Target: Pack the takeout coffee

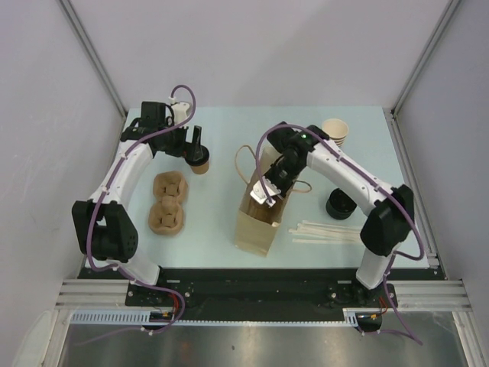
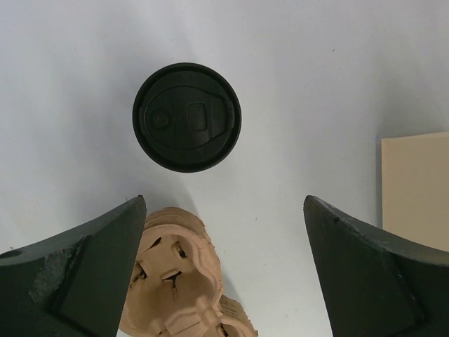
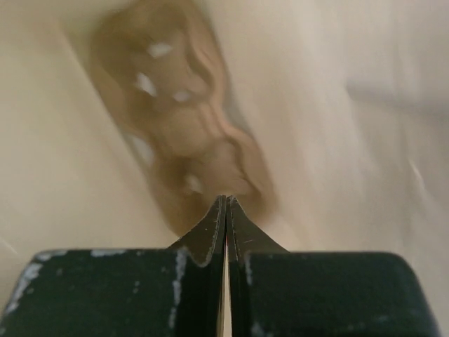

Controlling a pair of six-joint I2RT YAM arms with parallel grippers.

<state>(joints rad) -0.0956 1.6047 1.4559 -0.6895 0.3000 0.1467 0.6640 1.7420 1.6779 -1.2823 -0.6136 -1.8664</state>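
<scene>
takeout coffee (image 2: 187, 117) — just ahead of left end effector (image 2: 224, 203), untouched

Left arm (image 1: 128, 170), right arm (image 1: 350, 173): white links, black joints, purple cables (image 1: 183, 87); right hand (image 3: 226, 202) black, edges chipped pale.

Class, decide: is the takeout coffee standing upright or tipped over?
Upright: seen from above, the takeout coffee shows a full round black top, and it stands on the table.
</scene>
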